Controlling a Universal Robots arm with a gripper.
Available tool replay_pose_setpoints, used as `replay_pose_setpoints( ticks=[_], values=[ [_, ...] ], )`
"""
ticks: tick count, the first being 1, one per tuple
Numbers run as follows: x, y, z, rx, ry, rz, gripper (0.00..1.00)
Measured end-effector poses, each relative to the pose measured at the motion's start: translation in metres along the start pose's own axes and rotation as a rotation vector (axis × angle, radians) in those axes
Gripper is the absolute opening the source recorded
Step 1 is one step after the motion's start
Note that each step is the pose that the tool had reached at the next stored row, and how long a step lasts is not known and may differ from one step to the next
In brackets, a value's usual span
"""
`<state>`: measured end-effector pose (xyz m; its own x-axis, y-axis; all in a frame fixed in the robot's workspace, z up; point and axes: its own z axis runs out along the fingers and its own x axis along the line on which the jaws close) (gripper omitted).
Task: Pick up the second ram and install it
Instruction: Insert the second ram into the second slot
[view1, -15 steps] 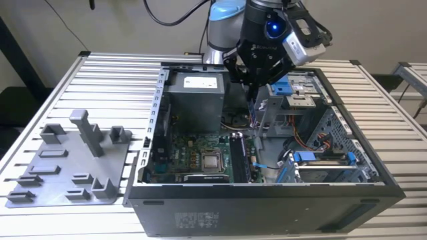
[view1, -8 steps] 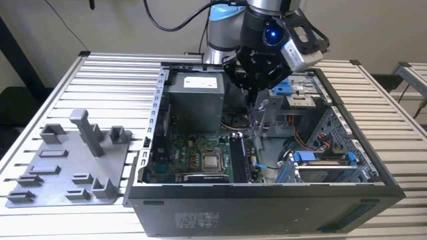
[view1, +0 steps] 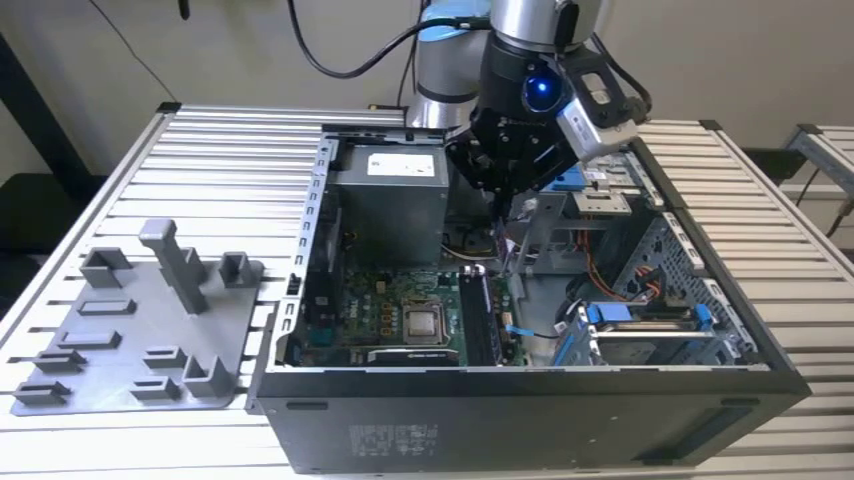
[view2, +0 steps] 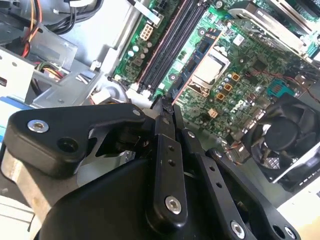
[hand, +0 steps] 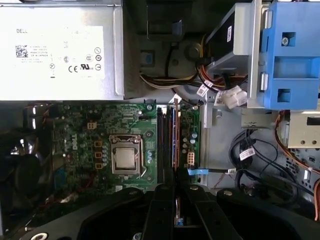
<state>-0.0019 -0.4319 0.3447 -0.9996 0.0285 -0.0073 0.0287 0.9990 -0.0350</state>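
Note:
My gripper (view1: 502, 200) hangs inside the open computer case (view1: 307, 250), above the motherboard (view1: 387, 300). In both wrist views its black fingers (hand: 162, 210) stand close together over the row of dark memory slots (hand: 166, 145). A thin blue and orange sliver, the second ram (hand: 177, 219) seen edge-on, sits pinched between them. The gripper (hand: 176, 189) lines up with the far end of the slots. In the second wrist view the fingertips (view2: 164, 106) meet just short of the slots (view2: 165, 50). Most of the ram shows beyond the fingertips.
A silver power supply (hand: 55, 50) and a blue drive cage (hand: 287, 55) flank the slots, with loose cables (hand: 250, 155) beside them. The bare processor (hand: 124, 159) lies near the slots. A grey fixture plate (view1: 134, 330) with upright posts lies on the slatted table at the exterior view's left.

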Motion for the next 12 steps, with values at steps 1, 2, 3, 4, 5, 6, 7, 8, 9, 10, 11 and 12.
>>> replay_pose_setpoints(
  ticks=[1,2,3,4,5,6,7,8,9,10,11,12],
  values=[
    [0.0000,0.0001,0.0012,0.0019,-0.0006,0.000,0.14],
    [0.0000,0.0000,0.0022,0.0019,-0.0026,0.000,0.14],
    [0.0001,0.0000,0.0030,0.0018,-0.0060,-0.001,0.14],
    [0.0000,0.0001,0.0040,0.0018,-0.0079,-0.004,0.14],
    [0.0000,0.0000,0.0048,0.0018,-0.0080,-0.008,0.14],
    [0.0001,-0.0003,0.0061,0.0020,-0.0081,-0.010,0.14],
    [0.0006,-0.0006,0.0079,0.0018,-0.0082,-0.012,0.14],
    [0.0015,-0.0009,0.0098,0.0017,-0.0083,-0.012,0.14],
    [0.0022,-0.0009,0.0116,0.0017,-0.0083,-0.012,0.14],
    [0.0026,-0.0009,0.0134,0.0018,-0.0082,-0.013,0.14],
    [0.0029,-0.0009,0.0152,0.0018,-0.0083,-0.013,0.14],
    [0.0032,-0.0010,0.0170,0.0018,-0.0082,-0.013,0.14]
  ],
)
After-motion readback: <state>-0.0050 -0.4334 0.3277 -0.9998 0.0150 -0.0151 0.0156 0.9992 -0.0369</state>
